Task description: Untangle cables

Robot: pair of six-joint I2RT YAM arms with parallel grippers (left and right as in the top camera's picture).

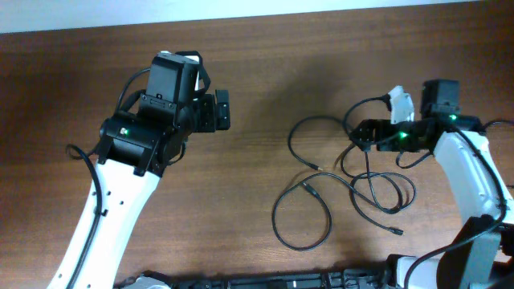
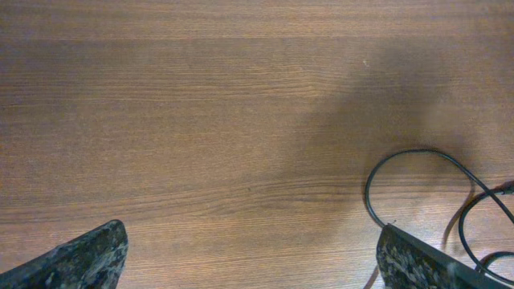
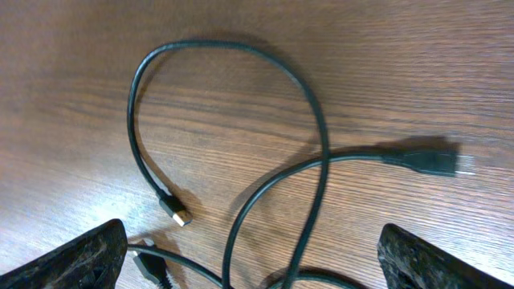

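Black cables [image 1: 345, 186] lie looped and crossed over each other on the right half of the wooden table [image 1: 265, 64]. My right gripper [image 1: 358, 135] hovers open over their upper right part. In the right wrist view the gripper [image 3: 253, 233] straddles two crossing strands [image 3: 320, 164], touching neither. A gold-tipped plug [image 3: 178, 213] lies near its left finger [image 3: 84, 258], and a larger connector [image 3: 430, 160] lies at the right. My left gripper [image 1: 223, 110] stands open over bare wood, well left of the cables. In its wrist view the gripper [image 2: 250, 233] holds nothing, and a cable loop [image 2: 418, 154] lies near its right finger [image 2: 418, 261].
A second small plug [image 3: 148, 265] lies by the right gripper's left finger. One free cable end [image 1: 397, 231] rests near the front right. Both arms' own black wiring runs along their white links. A pale wall strip [image 1: 241, 12] borders the table's far edge.
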